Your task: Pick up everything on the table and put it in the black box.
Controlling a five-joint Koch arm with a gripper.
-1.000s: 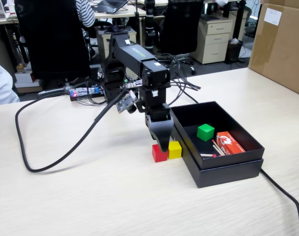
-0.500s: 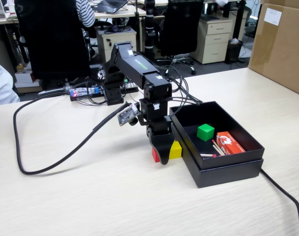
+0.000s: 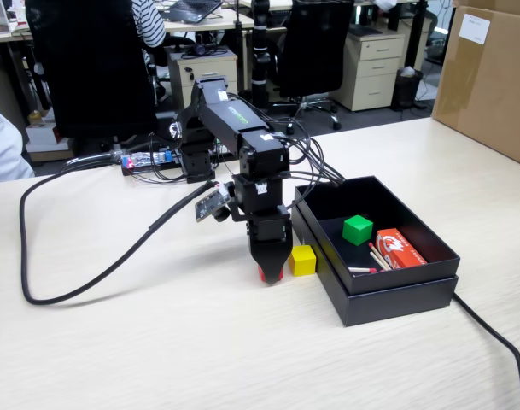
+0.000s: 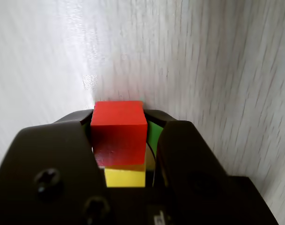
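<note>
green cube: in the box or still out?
In. The green cube sits on the floor of the black box beside a matchbox, in the fixed view. The yellow cube is outside, on the table.

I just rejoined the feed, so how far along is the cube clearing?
Done: the green cube lies inside the black box, beside a matchbox. In hand: the gripper is down on the table with the red cube between its jaws; whether it is firmly clamped is unclear. Left: the yellow cube sits on the table just outside the box wall.
</note>
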